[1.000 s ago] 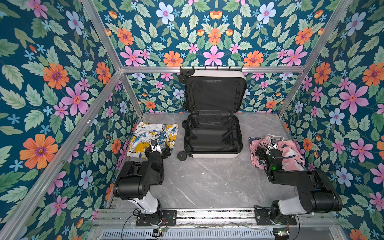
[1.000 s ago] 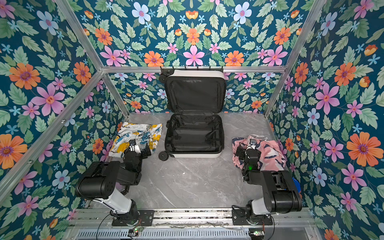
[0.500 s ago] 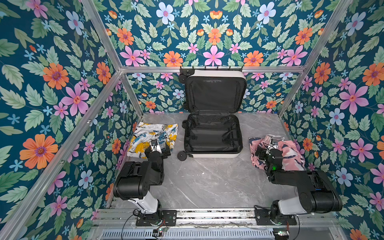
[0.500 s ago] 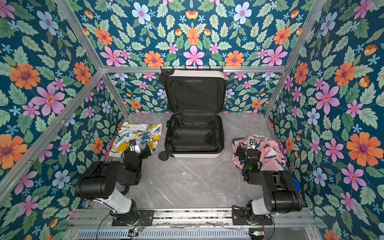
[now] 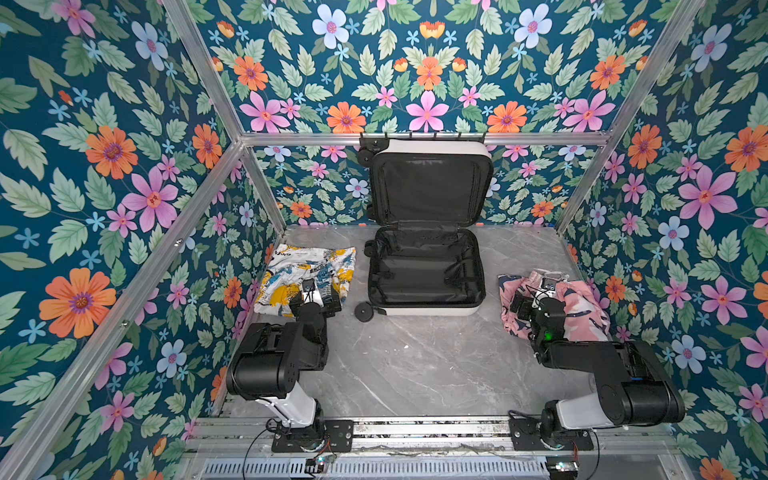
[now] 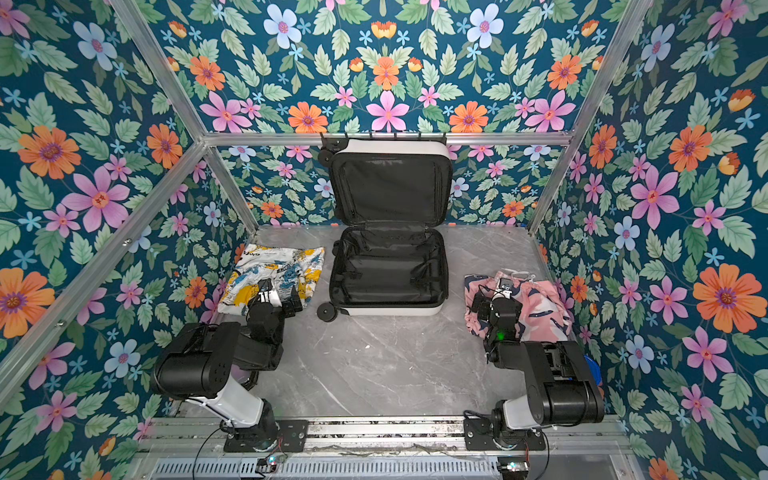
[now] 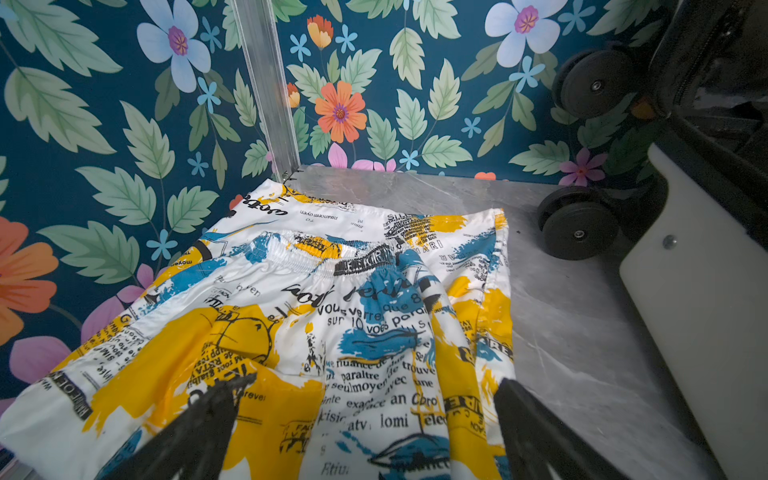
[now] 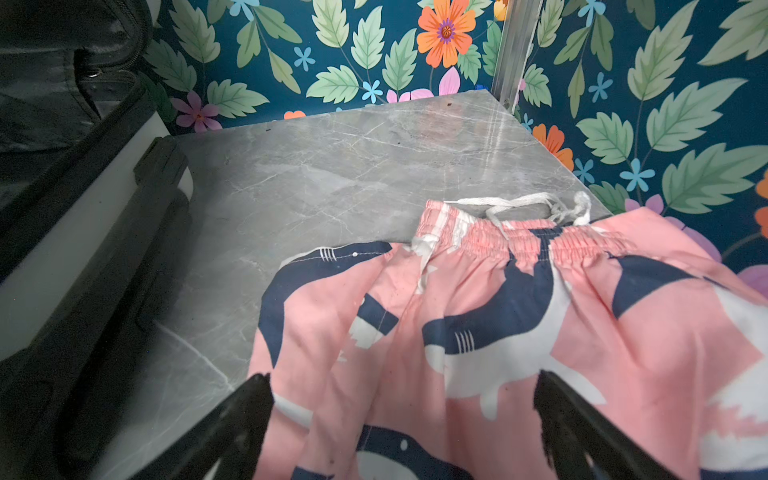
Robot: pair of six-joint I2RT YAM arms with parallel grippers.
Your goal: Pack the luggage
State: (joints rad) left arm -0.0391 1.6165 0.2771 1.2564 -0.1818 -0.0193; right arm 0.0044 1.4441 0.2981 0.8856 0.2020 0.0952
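Note:
The luggage (image 5: 424, 311) is a small white suitcase with black lining; in both top views it lies open at the back middle, its lid (image 6: 392, 187) upright against the rear wall. Folded white, yellow and blue printed shorts (image 5: 309, 264) lie to its left. My left gripper (image 5: 316, 293) hovers open over their near edge, and the cloth (image 7: 332, 311) shows between the spread fingers (image 7: 216, 415). Pink shark-print shorts (image 5: 582, 307) lie to the right of the luggage. My right gripper (image 8: 402, 374) stands open just above them (image 8: 519, 332), holding nothing.
Floral walls (image 5: 124, 208) with aluminium posts (image 7: 266, 83) close in the grey marble table (image 5: 415, 365) on three sides. The suitcase wheels (image 7: 577, 230) sit close to the printed shorts. A metal rail (image 5: 415, 432) carrying both arm bases runs along the front edge.

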